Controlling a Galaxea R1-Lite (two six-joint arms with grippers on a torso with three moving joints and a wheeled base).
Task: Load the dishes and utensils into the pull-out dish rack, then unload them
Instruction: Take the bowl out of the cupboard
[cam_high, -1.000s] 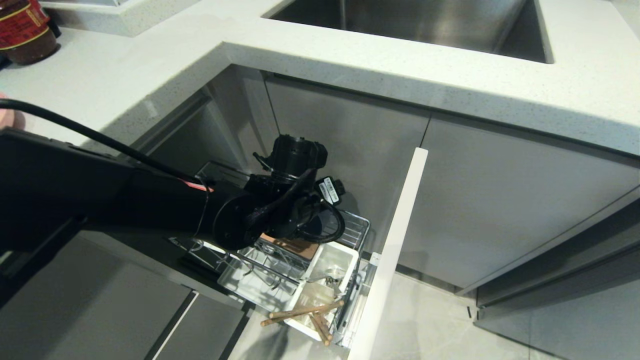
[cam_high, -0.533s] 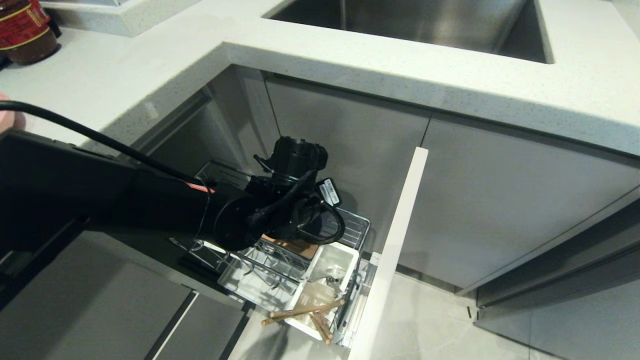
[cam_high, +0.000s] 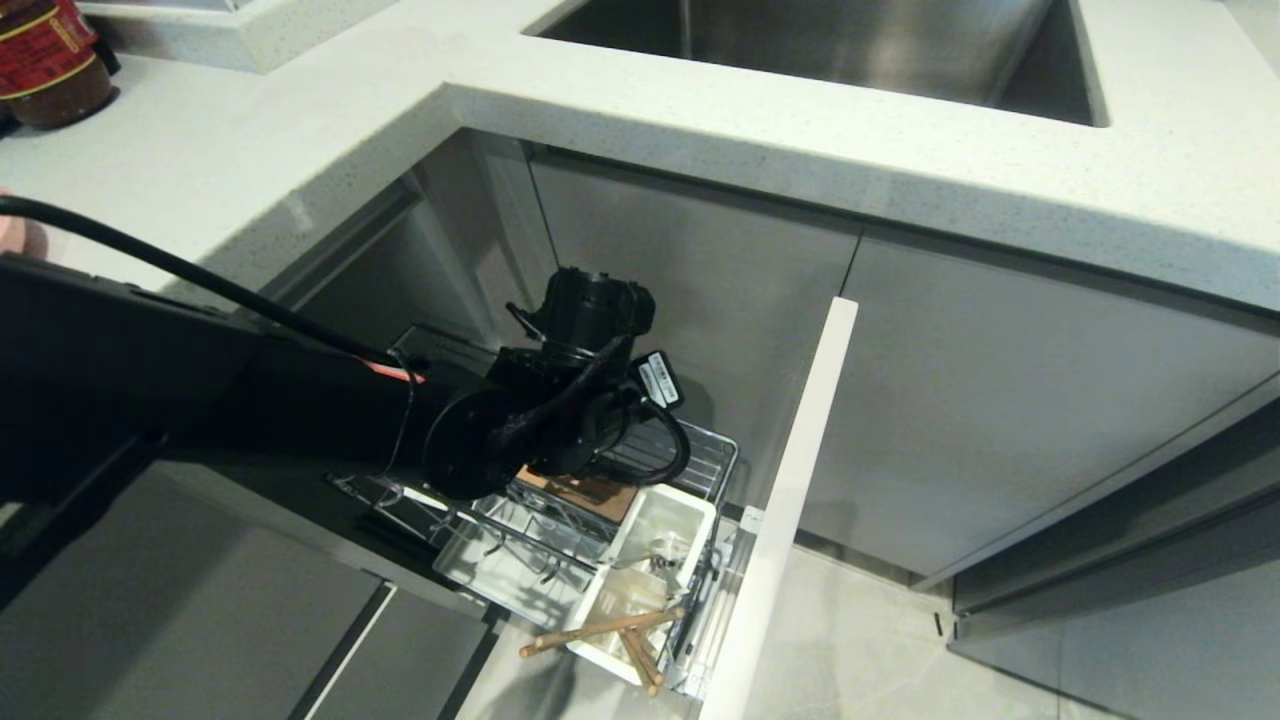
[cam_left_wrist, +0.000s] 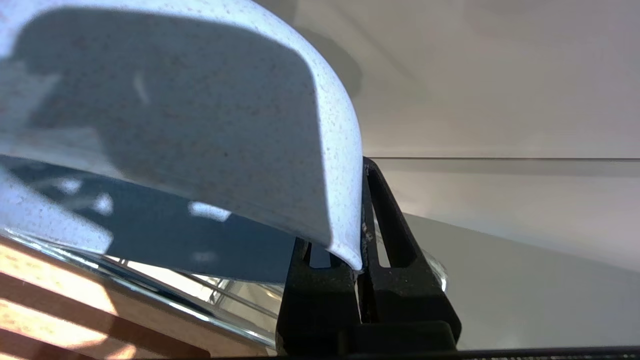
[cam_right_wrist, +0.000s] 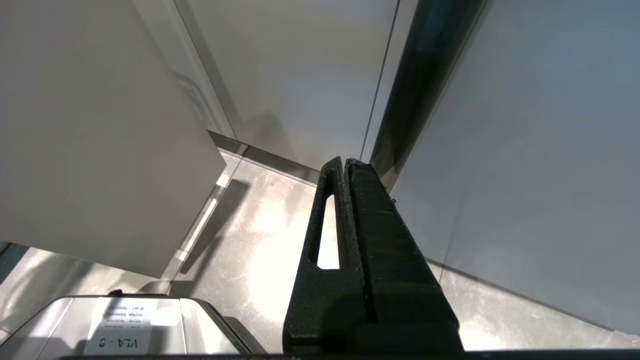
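My left gripper (cam_left_wrist: 356, 210) is shut on the rim of the pale blue bowl (cam_left_wrist: 200, 125), which fills most of the left wrist view above the rack's wood strip (cam_left_wrist: 60, 295). In the head view my left arm (cam_high: 520, 440) reaches down into the pull-out dish rack (cam_high: 712, 455) and hides both the bowl and the fingers. The wooden chopsticks (cam_high: 600, 630) lie across the white cutlery cup (cam_high: 690, 515), sticking out over its edge. Something silver, apparently the spoon (cam_high: 662, 552), sits in the cup's farther compartment. My right gripper (cam_right_wrist: 346, 162) is shut and empty, pointing at the floor.
The rack's tall white front panel (cam_high: 790, 500) stands just right of the cup. Grey cabinet fronts (cam_high: 1000, 400) are close behind. The white countertop (cam_high: 700, 130) overhangs the rack, with a steel sink (cam_high: 850, 40) and a dark jar (cam_high: 50, 60).
The left arm has stayed almost still over the rack. The rack and the chopsticks sit in about the same place in the head view as a second ago.
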